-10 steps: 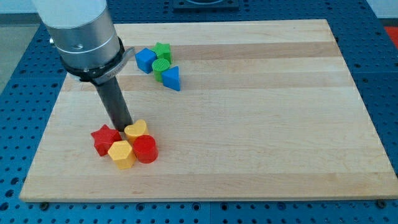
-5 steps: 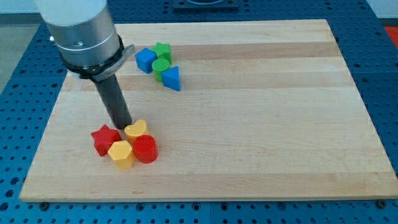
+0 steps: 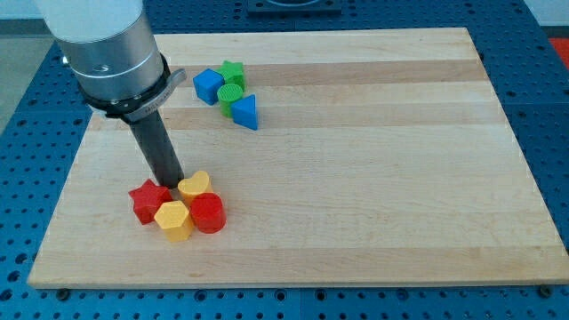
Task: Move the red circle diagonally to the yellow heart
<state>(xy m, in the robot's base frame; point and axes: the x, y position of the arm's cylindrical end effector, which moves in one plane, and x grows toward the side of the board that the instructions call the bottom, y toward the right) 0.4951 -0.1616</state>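
The red circle stands on the wooden board near the view's bottom left. The yellow heart sits just above it and slightly left, touching it. A yellow hexagon lies left of the red circle and a red star lies further left. My tip rests on the board between the red star and the yellow heart, close against the heart's left side.
Near the view's top, left of centre, a blue cube, a green star, a green cylinder and a blue triangle stand clustered. The board ends close below the red and yellow cluster.
My rod and arm have shifted slightly to the view's left. The red star has shifted slightly to the left; the other blocks have not visibly moved.
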